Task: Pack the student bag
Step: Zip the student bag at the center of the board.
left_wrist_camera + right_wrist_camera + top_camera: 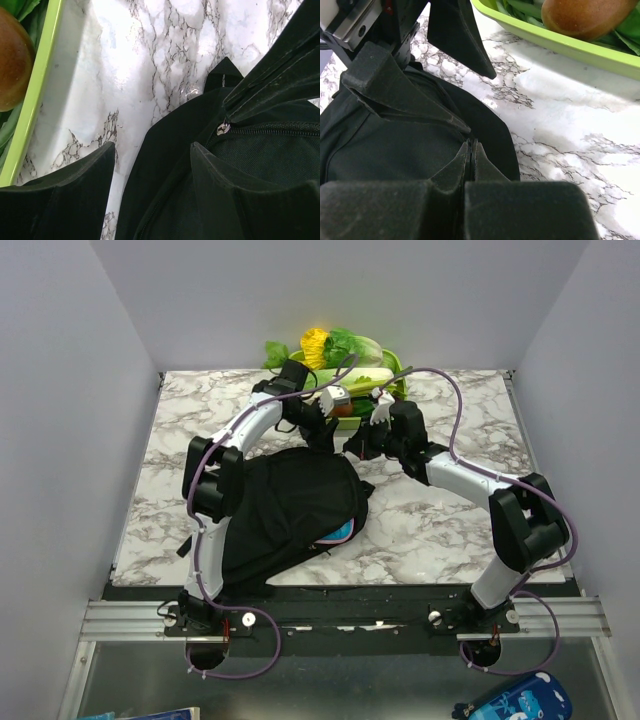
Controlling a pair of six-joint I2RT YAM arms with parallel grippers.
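Found the student bag [285, 510] lying flat on the left half of the marble table [440, 520], just ahead of the base of the left arm [215, 480] and under its elbow; noted a strip of blue and pink [341, 531] showing at the bag's right edge; could not tell what it belonged to. Traced the left arm up and over the bag to the left gripper [152, 147], poised at the bag's far corner; found it released, fingers [75, 200] spread wide with nothing clamped between them; saw through the gap, in the left wrist view, bare marble on one side and black fabric on the other, with a metal zip pull [222, 129] at the end of a zip line and a short black loop [225, 72] jutting onto the table beyond it. Found the right gripper [470, 145] just right of the left one, low over the same corner of the bag; found it clenched, pads [455, 170] pressed flat together; could not tell whether any fabric was pinched between them. Noted a lime-green tray [560, 46] at the far edge of the table, behind both grippers, holding leafy greens [345, 340], a yellow item [314, 345] and a round brown item [585, 17]; saw it parted from the bag by a band of bare marble. Traced the right arm [470, 480] back across the right half of the table to its base.
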